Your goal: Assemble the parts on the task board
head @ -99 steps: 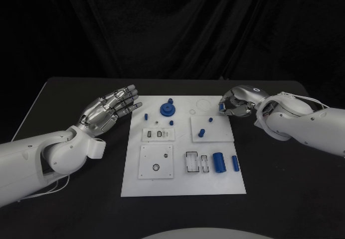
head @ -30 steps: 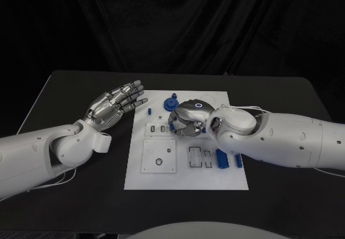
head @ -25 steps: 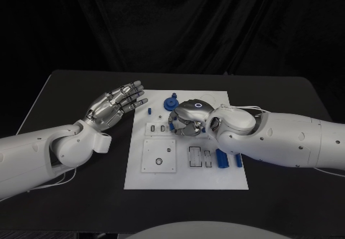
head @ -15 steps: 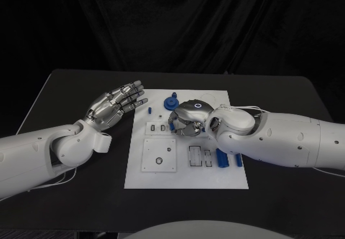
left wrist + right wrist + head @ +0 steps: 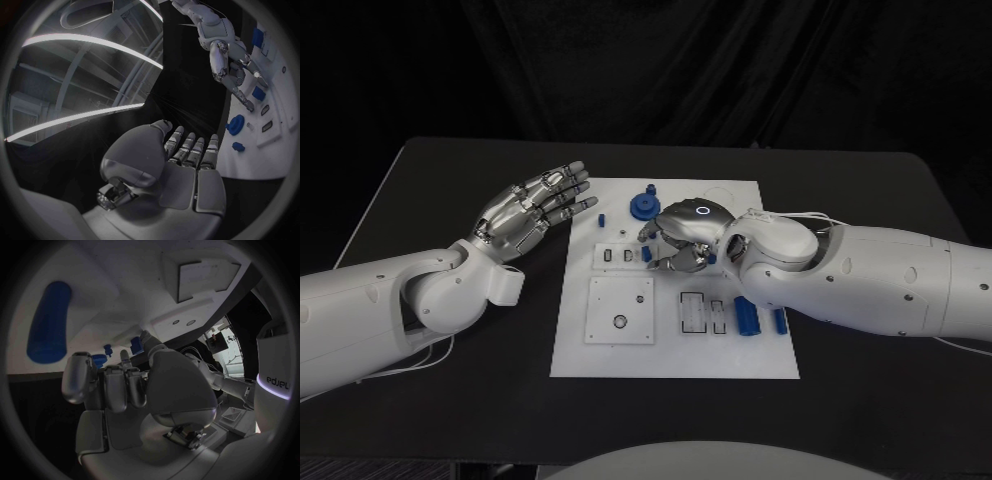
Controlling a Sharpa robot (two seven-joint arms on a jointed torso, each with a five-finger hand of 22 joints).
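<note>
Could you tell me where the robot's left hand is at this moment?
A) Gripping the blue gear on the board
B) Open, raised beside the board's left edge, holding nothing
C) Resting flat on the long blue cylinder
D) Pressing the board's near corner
B: the left hand is raised beside the task board, fingers spread and empty, touching no part.

This looks like a robotics lab set up for recording. A black table [image 5: 444, 190] stands before a black curtain [image 5: 675, 70] that closes off the whole background. On the table lies a white task board [image 5: 668, 365], a made-for-testing plate with cut-out recesses. Beyond the curtain's edge, curved pale beams [image 5: 81, 42] of a high, industrial-looking ceiling show.
</note>
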